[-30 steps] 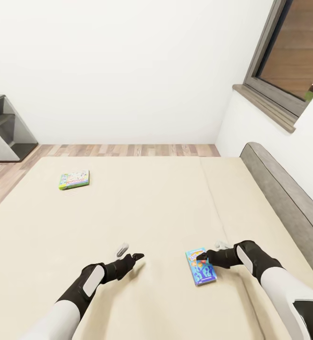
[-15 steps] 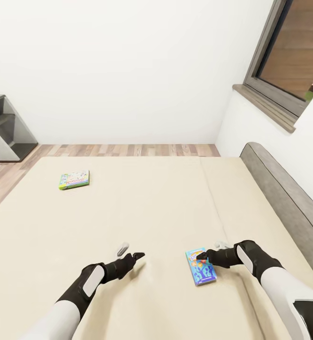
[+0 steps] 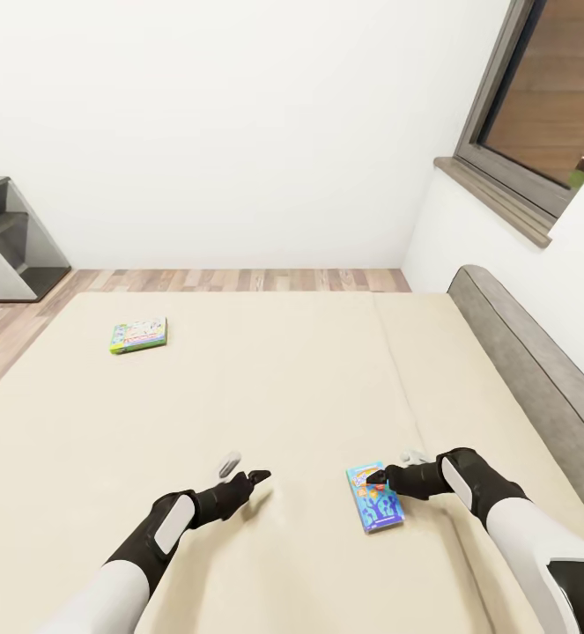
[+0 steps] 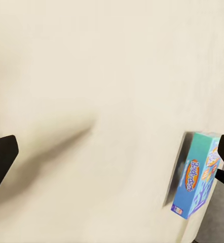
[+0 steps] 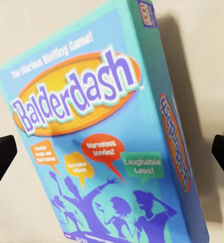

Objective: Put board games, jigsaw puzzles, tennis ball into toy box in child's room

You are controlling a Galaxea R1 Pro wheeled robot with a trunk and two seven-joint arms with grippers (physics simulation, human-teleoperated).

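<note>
White walls (image 3: 239, 132), plank floor (image 3: 239, 280), dark-framed window (image 3: 538, 106), grey shelf unit (image 3: 10, 238)

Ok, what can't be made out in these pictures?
- The far game box, head view: too small to read its print.
- The right gripper, head view: its fingers overlap the Balderdash box, so contact is unclear; the right wrist view cuts the fingers off at its edges.
- The bed: its near end is cut off by the frame.

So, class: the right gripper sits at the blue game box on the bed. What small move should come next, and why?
Probably close the right gripper on the blue game box. In the right wrist view the box lies between the two open fingertips, one on each side, and it rests on the bed, not yet lifted.
</note>
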